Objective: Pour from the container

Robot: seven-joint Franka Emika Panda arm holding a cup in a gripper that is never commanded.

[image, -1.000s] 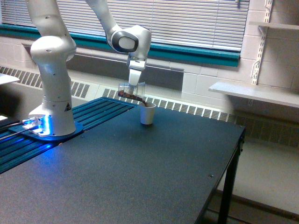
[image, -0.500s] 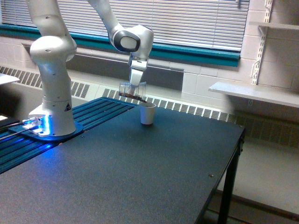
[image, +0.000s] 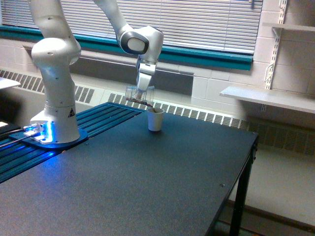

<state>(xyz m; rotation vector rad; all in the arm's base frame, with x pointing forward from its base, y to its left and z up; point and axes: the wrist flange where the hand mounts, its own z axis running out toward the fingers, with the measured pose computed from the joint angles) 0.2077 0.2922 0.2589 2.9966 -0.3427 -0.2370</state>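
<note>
Gripper [image: 141, 93] grips 1 tipped clear cup [image: 138, 95] above white cup [image: 155, 119]; pour looks underway, brown bits remain.

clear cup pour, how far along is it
Done: the gripper has the clear cup gripped, raised and tipped sideways just above the white cup on the table. In hand: the pour itself, with brown bits at the clear cup's lowered lip over the white cup's mouth. Left: emptying the brown material that shows inside; how much has landed cannot be seen.
</note>
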